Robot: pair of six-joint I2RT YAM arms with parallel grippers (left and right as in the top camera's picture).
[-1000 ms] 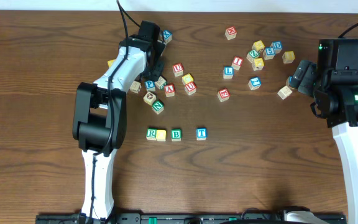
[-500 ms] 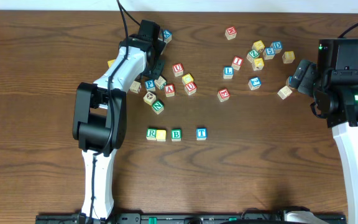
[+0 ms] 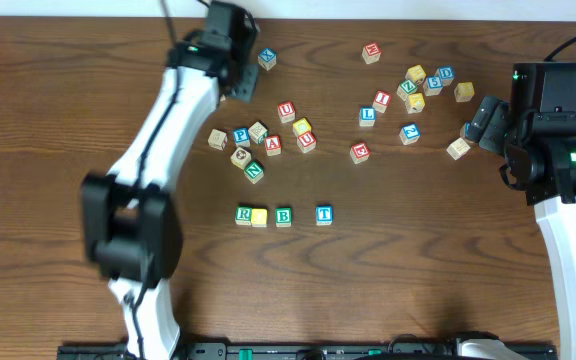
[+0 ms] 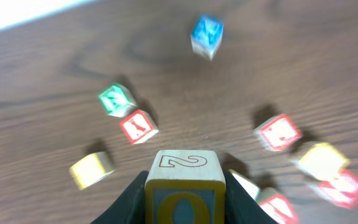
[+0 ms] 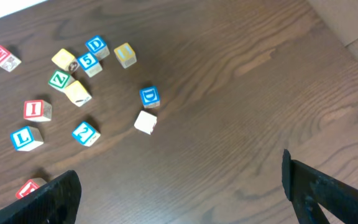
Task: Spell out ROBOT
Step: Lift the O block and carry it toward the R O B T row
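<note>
On the table stands a row of cubes: green R (image 3: 244, 214), a yellow-faced cube (image 3: 259, 215), green B (image 3: 284, 215), then a gap, then blue T (image 3: 324, 214). My left gripper (image 3: 234, 80) is raised near the far edge, beyond the left end of the loose pile. It is shut on a yellow-framed O cube (image 4: 185, 186) with an outlined 2 on top, a black finger against each side. From overhead that cube is hidden under the gripper. My right gripper (image 3: 480, 120) hangs open at the right, and nothing lies between its fingers (image 5: 328, 193).
A loose pile with P (image 3: 240, 135), red U (image 3: 286, 110), red A (image 3: 273, 145) and others lies behind the row. A second scatter with blue L (image 3: 367, 115), red I (image 3: 382, 99) and blue D (image 5: 149, 96) sits far right. A plain cube (image 3: 457, 149) lies by the right gripper.
The left gripper closed over the pile, then rose and swung toward the far edge carrying the O cube. The right arm and the row have not moved.
</note>
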